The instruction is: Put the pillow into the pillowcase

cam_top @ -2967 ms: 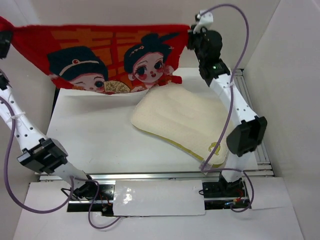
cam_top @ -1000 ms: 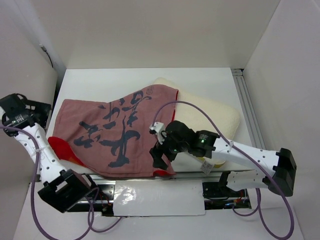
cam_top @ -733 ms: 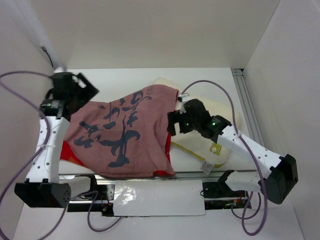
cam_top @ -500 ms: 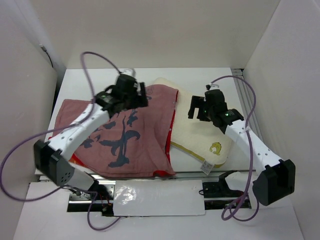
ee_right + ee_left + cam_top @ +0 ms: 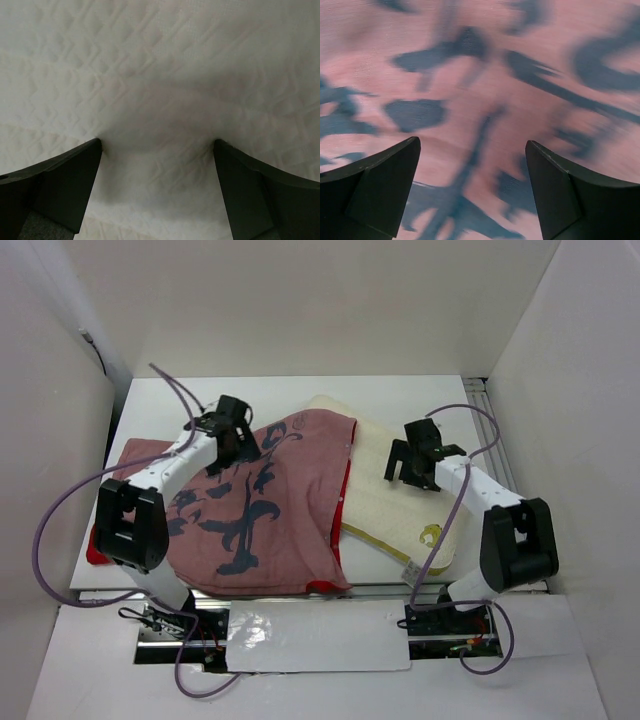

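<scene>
Pinkish cloth: pillowcase (image 5: 250, 510) overlapping left edge of pillow (image 5: 400, 510).
My left pincer (image 5: 472, 150): spread over cloth, probably to grip it.
My right pincer (image 5: 157, 145): spread, denting pillow, steadying it.

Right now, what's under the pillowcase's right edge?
The pillow runs beneath the pillowcase there, with its far corner poking out beyond. How far it reaches underneath, and whether it is inside the case or just below it, is covered.

You have a white tabletop (image 5: 400, 390) boxed by plain white walls (image 5: 300, 300), evenly lit, a metal rail (image 5: 480, 395) along its right edge.
</scene>
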Controlling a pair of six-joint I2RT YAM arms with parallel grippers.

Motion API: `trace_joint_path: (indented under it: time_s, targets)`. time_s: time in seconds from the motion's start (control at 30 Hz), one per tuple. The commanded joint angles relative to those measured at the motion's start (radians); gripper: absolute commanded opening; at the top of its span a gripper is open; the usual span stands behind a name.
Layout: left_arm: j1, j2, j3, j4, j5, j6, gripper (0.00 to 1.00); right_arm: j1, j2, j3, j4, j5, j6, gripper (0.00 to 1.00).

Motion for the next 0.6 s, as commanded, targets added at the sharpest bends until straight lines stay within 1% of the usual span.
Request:
trace_joint_path:
  time_s: [0.0,0.07,0.1,0.17,0.27,0.3,0.37,0.43,0.47,0.53,0.57]
  targets:
    - [0.059,-0.030,-0.074,0.053,0.000,-0.040,0.99,-0.008,0.062,0.015,0.011,0.047,0.047,1.00]
    - [0.084,0.019,-0.064,0.053,0.023,-0.025,0.98,-0.031,0.075,0.006,0.011,0.058,0.056,1.00]
    - [0.084,0.072,-0.054,0.044,0.023,-0.025,0.96,-0.031,0.075,-0.020,0.025,0.058,0.067,1.00]
    - [0.098,0.122,-0.027,0.034,0.023,-0.025,0.89,-0.043,0.066,-0.031,0.036,0.027,0.067,1.00]
    - [0.109,0.197,-0.005,0.025,-0.005,-0.025,0.89,-0.066,0.056,-0.031,0.036,0.027,0.067,1.00]
    - [0.109,0.211,0.004,0.015,-0.019,-0.034,0.93,-0.066,0.056,-0.031,0.025,0.027,0.067,1.00]
    - [0.121,0.258,0.004,0.005,-0.030,-0.034,0.96,-0.078,0.056,-0.031,0.025,0.036,0.067,1.00]
    - [0.136,0.289,0.004,0.014,-0.010,-0.034,0.94,-0.088,0.056,-0.031,0.025,0.036,0.067,1.00]
    - [0.145,0.318,0.004,0.014,0.001,-0.034,0.91,-0.088,0.056,-0.031,0.025,0.036,0.067,1.00]
    - [0.173,0.350,-0.007,0.028,0.012,-0.045,0.77,-0.098,0.056,-0.031,0.025,0.036,0.067,1.00]
    - [0.203,0.366,-0.007,0.028,0.032,-0.045,0.72,-0.109,0.056,-0.031,0.025,0.036,0.067,1.00]
